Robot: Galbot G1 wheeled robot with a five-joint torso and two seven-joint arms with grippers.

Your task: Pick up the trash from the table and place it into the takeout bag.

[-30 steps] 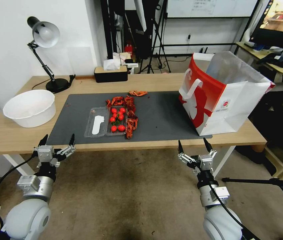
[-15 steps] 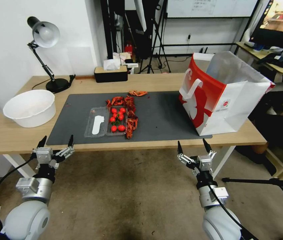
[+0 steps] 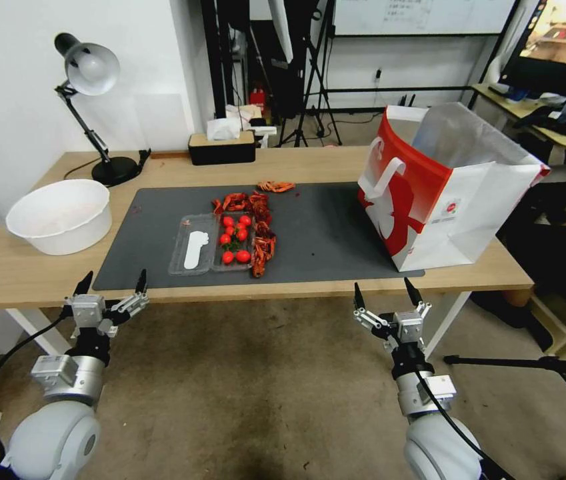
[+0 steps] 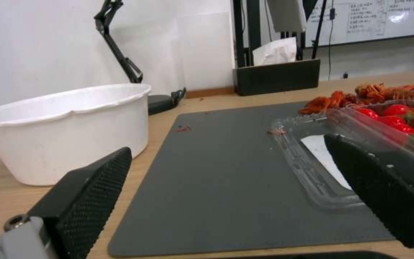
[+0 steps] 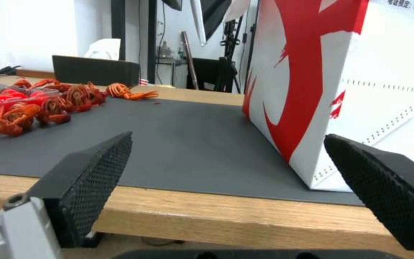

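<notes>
On the table, a dark-grey mat carries the trash: a curved line of red crayfish shells and an open clear plastic tray with cherry tomatoes in one half. The red-and-white takeout bag stands open on the mat's right end. Both grippers hang in front of and slightly above the table's front edge. My left gripper is open in front of the mat's left corner. My right gripper is open in front of the bag's near corner. Neither holds anything.
A white bowl sits at the table's left end, a desk lamp behind it, and a black tissue box at the back edge. A tripod leg lies on the floor at the right.
Both grippers have stayed practically where they were. Nothing on the table has moved.
</notes>
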